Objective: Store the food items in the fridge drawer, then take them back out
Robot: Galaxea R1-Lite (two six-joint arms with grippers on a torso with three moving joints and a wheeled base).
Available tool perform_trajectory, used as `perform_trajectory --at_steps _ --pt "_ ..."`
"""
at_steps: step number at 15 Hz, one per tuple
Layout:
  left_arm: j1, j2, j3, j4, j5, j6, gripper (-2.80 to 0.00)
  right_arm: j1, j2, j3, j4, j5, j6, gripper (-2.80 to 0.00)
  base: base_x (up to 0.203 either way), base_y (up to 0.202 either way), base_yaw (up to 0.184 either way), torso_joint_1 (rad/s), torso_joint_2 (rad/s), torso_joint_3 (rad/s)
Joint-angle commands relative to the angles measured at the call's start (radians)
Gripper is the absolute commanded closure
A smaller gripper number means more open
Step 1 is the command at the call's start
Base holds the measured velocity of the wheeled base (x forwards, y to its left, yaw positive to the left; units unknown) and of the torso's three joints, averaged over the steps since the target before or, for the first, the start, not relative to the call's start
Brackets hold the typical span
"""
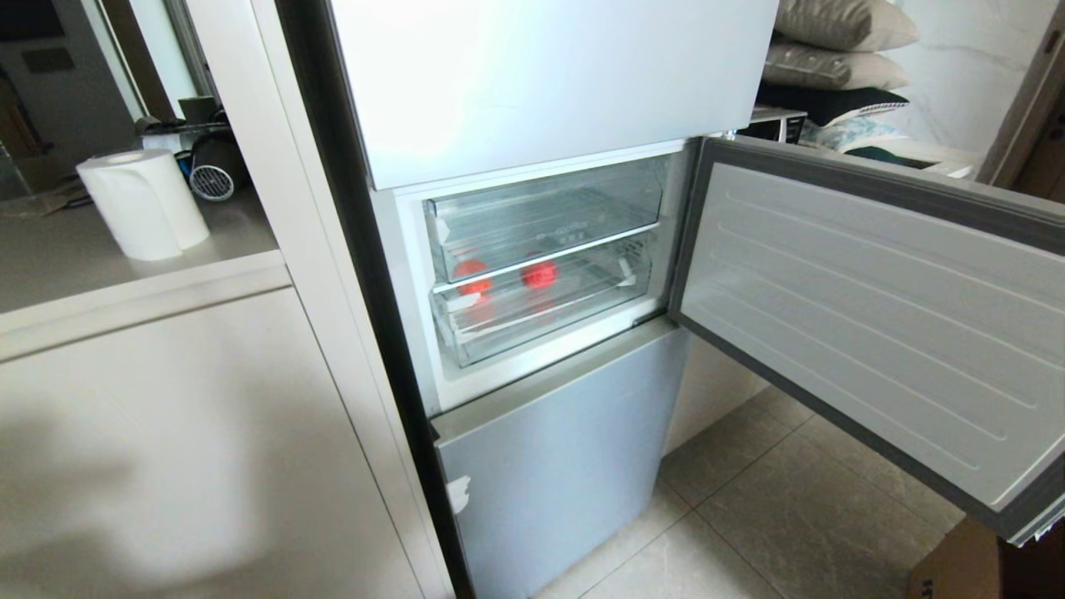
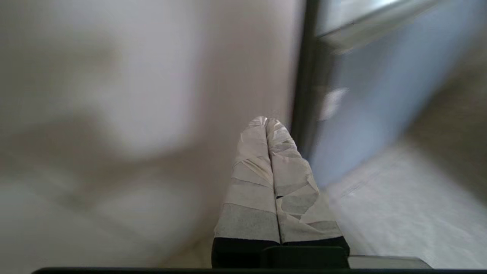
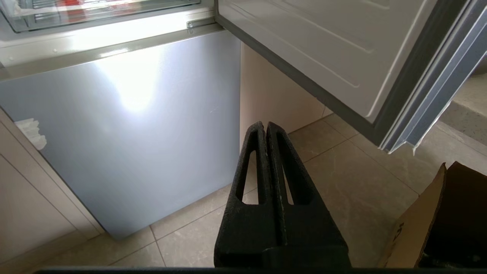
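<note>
Food items (image 1: pixel 539 273) lying inside fridge drawer (image 1: pixel 541 301), well above and beyond both sets of fingertips; drawer's long axis running across the fridge opening. Left gripper (image 2: pixel 266 121) pressed closed, empty, low beside the cabinet face. Right gripper (image 3: pixel 265 125) likewise closed, empty, under the open door (image 1: pixel 874 308).

access: fridge door (image 1: pixel 874 308) swung wide | block: fridge drawer (image 1: pixel 541 304) pushed in
</note>
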Motion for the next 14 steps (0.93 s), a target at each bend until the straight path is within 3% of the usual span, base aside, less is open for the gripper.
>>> perform_trajectory --at_steps 1,2,3,5,6,8,10,12,14 --pt "0.001 -0.032 0.01 0.039 0.07 -0.018 0.0 0.0 0.001 0.0 0.0 0.0 0.0 0.0 0.0 0.0 0.0 0.0 0.0 0.0" --pt "-0.016 -0.031 0.005 0.083 -0.016 -0.02 0.0 0.0 0.001 0.0 0.0 0.0 0.0 0.0 0.0 0.0 0.0 0.0 0.0 0.0" --pt "-0.067 -0.031 0.002 0.096 -0.031 -0.02 0.0 0.0 0.001 0.0 0.0 0.0 0.0 0.0 0.0 0.0 0.0 0.0 0.0 0.0" --pt "-0.255 -0.029 -0.001 0.11 -0.016 -0.039 0.0 0.0 0.001 0.0 0.0 0.0 0.0 0.0 0.0 0.0 0.0 0.0 0.0 0.0" --pt "-0.314 -0.03 0.003 0.114 0.0 -0.049 0.0 0.0 0.001 0.0 0.0 0.0 0.0 0.0 0.0 0.0 0.0 0.0 0.0 0.0" --pt "-0.332 -0.03 0.012 0.12 0.023 -0.11 0.0 0.0 0.001 0.0 0.0 0.0 0.0 0.0 0.0 0.0 0.0 0.0 0.0 0.0" --pt "-0.345 -0.021 0.012 0.123 0.022 -0.072 0.0 0.0 0.001 0.0 0.0 0.0 0.0 0.0 0.0 0.0 0.0 0.0 0.0 0.0" --pt "-0.453 -0.003 0.012 0.131 0.02 -0.064 0.0 0.0 0.001 0.0 0.0 0.0 0.0 0.0 0.0 0.0 0.0 0.0 0.0 0.0" --pt "-0.473 -0.015 0.012 0.137 0.02 -0.058 0.0 0.0 0.001 0.0 0.0 0.0 0.0 0.0 0.0 0.0 0.0 0.0 0.0 0.0"
